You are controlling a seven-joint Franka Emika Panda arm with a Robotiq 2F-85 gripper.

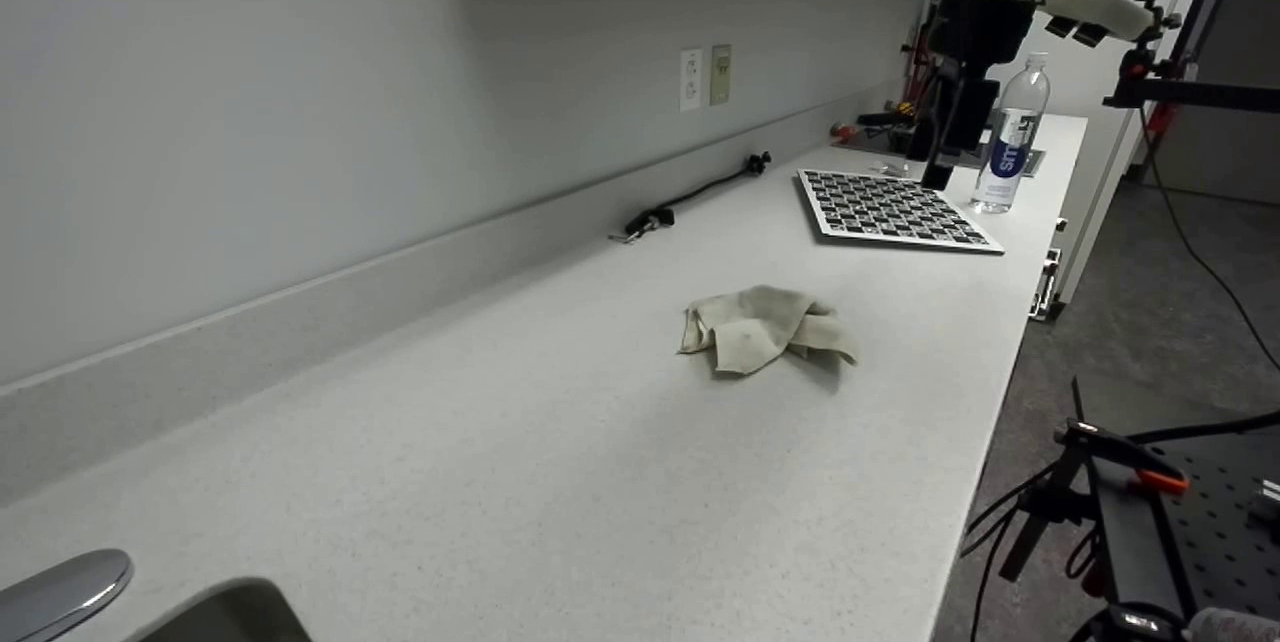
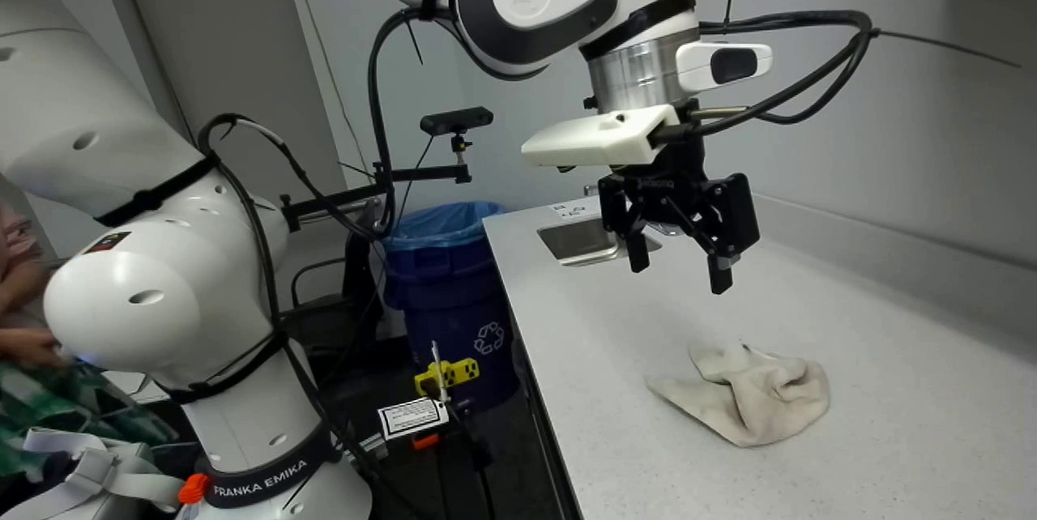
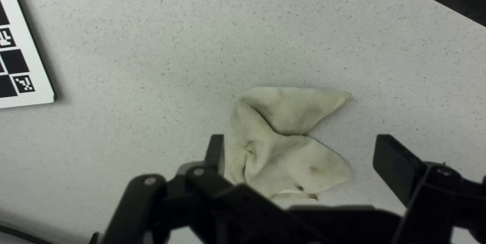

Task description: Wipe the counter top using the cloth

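A crumpled beige cloth [image 1: 765,327] lies on the white speckled counter top [image 1: 560,482]. It also shows in an exterior view [image 2: 761,398] and in the wrist view [image 3: 281,149], with folds and a few dark stains. My black gripper [image 2: 679,269] is open and empty, pointing down, and hangs above the counter, apart from the cloth. In the wrist view, the fingers of the gripper [image 3: 300,147] stand wide apart, with most of the cloth framed between and beyond them. The lower edge of the cloth is near the gripper body there.
A checkered board [image 1: 890,209] and a clear bottle [image 1: 1010,147] stand farther along the counter. A black cable [image 1: 705,189] lies by the wall. A sink [image 2: 583,240] is set in the counter's other end. The counter's open edge [image 1: 985,467] drops to the floor.
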